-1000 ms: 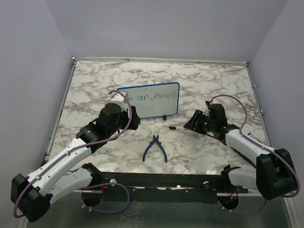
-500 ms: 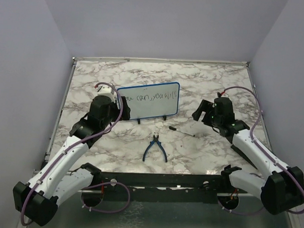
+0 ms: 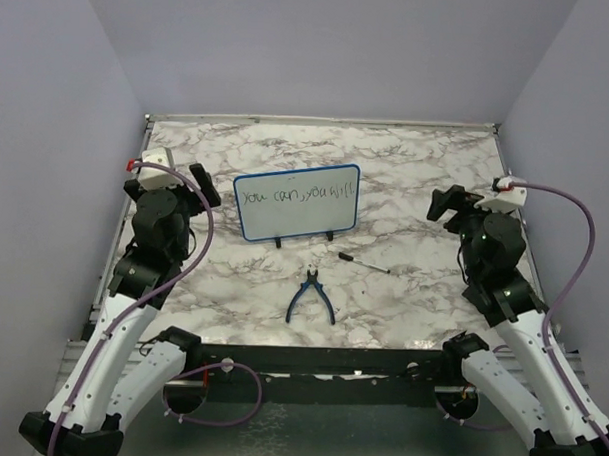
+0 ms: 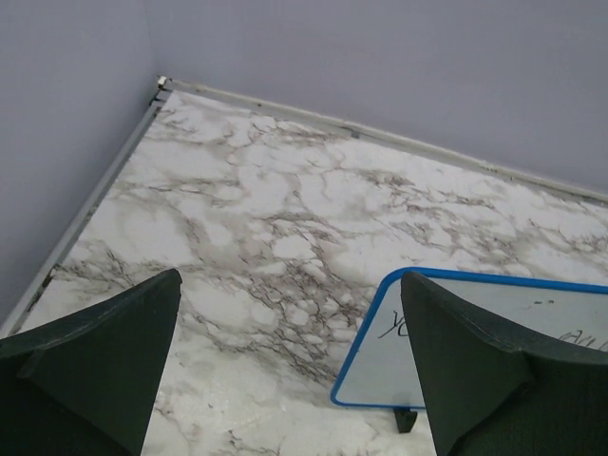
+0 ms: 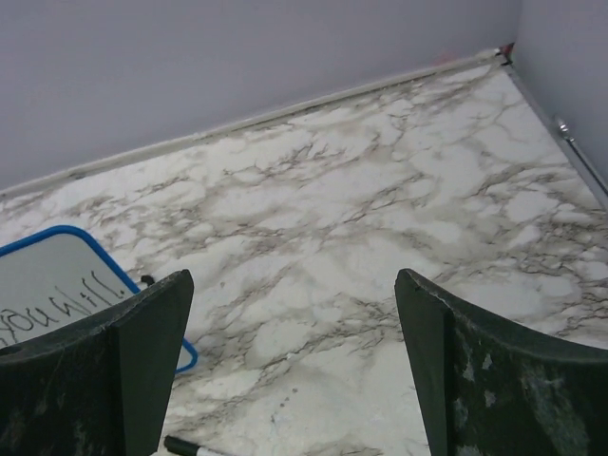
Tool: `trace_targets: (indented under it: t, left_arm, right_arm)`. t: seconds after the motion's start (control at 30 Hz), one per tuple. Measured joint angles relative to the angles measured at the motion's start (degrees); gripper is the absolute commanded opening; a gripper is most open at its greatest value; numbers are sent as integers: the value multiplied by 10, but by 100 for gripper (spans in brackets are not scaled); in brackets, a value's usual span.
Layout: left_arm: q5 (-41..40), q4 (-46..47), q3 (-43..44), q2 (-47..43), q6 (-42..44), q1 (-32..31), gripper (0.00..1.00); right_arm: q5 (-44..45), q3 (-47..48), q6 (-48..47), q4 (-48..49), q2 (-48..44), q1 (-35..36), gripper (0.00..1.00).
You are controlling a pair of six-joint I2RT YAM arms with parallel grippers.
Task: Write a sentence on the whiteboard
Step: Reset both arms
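The whiteboard [image 3: 296, 201] stands upright on its black feet at the table's middle, blue-framed. The sentence [image 3: 292, 197] runs across it in thin black marker. My left gripper [image 3: 199, 176] is open and empty, raised to the left of the board. In the left wrist view the board's left corner [image 4: 394, 356] and the first letter [image 4: 393, 326] show between my open fingers [image 4: 104, 366]. My right gripper [image 3: 446, 203] is open and empty, raised to the right of the board. The right wrist view shows the board's right end [image 5: 57, 271] with the last letters [image 5: 52, 309].
A black marker [image 3: 361, 262] lies on the marble table [image 3: 417, 172] in front of the board; its tip shows in the right wrist view [image 5: 190, 446]. Blue-handled pliers [image 3: 311, 296] lie nearer the front edge. Grey walls enclose the table on three sides.
Both arms have drawn back from the board and risen, the left to the left edge, the right to the right edge. The marker stays on the table.
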Motion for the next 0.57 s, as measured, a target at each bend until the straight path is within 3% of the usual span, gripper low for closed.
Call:
trace_targets:
  t: [0.27,0.57]
  left_arm:
    - [-64,57,-84,-61,34,0,99]
    - [-91,70,-87,-79,37,0,99]
  right_arm:
    - [32,-73,-76,81,-27,0,91]
    - [41,-75,-94,100,-37,0,91]
